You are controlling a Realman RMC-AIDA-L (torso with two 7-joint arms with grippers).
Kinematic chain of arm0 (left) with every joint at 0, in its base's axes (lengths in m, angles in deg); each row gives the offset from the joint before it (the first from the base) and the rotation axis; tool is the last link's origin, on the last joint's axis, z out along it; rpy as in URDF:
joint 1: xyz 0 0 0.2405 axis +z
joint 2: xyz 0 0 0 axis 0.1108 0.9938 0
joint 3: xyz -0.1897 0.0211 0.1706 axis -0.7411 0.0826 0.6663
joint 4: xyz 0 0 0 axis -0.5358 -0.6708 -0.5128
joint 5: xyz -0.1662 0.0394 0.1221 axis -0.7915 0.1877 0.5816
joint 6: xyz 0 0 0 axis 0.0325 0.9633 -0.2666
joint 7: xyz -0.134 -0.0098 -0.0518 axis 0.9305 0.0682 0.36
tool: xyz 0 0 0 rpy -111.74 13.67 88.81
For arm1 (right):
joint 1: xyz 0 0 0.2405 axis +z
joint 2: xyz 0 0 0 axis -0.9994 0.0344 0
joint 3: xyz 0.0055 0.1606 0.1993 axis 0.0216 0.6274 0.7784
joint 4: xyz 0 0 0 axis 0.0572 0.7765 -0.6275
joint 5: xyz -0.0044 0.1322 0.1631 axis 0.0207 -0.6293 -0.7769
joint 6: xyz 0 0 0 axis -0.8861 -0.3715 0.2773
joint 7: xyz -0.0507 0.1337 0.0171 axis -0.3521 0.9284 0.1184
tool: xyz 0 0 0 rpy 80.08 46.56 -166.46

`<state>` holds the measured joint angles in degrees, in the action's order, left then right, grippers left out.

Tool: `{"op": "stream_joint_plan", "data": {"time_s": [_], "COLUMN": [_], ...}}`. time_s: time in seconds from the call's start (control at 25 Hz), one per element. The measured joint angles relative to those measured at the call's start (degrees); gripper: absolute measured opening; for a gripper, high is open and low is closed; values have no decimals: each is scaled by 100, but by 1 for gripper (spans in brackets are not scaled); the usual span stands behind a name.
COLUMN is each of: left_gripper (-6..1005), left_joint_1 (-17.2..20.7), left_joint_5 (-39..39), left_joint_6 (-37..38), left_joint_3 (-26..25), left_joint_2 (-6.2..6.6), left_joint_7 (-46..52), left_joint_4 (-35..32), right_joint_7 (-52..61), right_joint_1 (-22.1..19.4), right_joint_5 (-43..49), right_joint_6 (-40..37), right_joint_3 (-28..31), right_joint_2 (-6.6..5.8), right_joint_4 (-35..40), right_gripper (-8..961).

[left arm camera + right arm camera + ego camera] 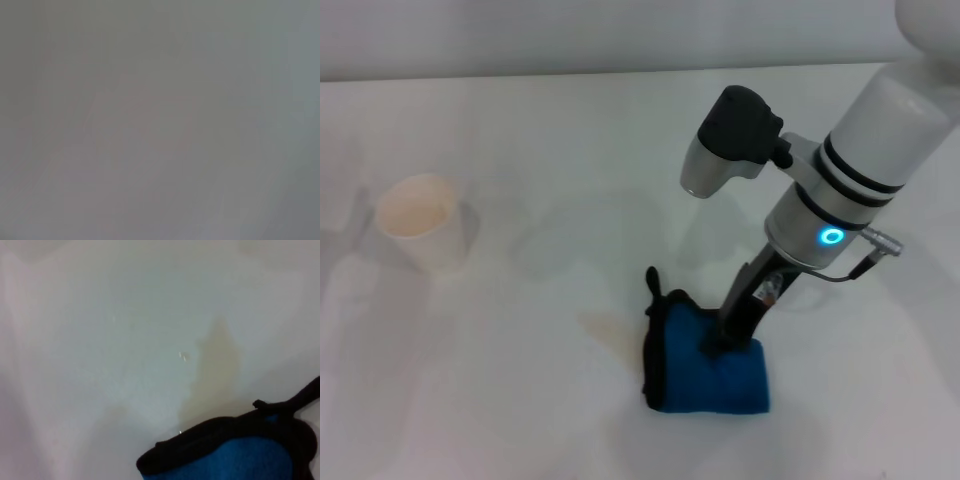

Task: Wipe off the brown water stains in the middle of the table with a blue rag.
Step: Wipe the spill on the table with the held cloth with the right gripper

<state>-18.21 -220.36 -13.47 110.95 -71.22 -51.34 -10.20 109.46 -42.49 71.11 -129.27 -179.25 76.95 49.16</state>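
Note:
The blue rag [705, 368], folded, with black trim and a black loop on its left edge, lies on the white table [520, 400] at the front centre. My right gripper [723, 343] comes down from the right and its dark fingers [735, 310] are closed into the top of the rag, pressing it on the table. A faint tan stain [603, 325] lies just left of the rag. In the right wrist view the stain [217, 360] spreads beyond the rag's black edge [235, 455]. The left gripper is out of view; its wrist view shows only plain grey.
A white paper cup [420, 222] stands upright at the left of the table. The table's back edge [620, 75] meets a pale wall.

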Motion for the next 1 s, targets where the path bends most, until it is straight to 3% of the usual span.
{"op": "stream_joint_plan", "data": {"time_s": [0.72,1.0], "left_gripper": [877,877], "left_joint_1": [-65,-35], "left_joint_5": [9,17], "left_joint_6": [21,3], "left_joint_3": [15,35], "left_joint_2": [17,12], "left_joint_7": [-31,-34], "left_joint_4": [-63,-70], "right_joint_7": [-2,-1], "right_joint_1": [-152,-393], "right_joint_5": [-1404,-1531], "right_joint_6": [1796,2639], "right_joint_3": [-1069,-1053], "right_joint_2": [33,11], "right_joint_4": [-8,33], "right_gripper": [56,55]}}
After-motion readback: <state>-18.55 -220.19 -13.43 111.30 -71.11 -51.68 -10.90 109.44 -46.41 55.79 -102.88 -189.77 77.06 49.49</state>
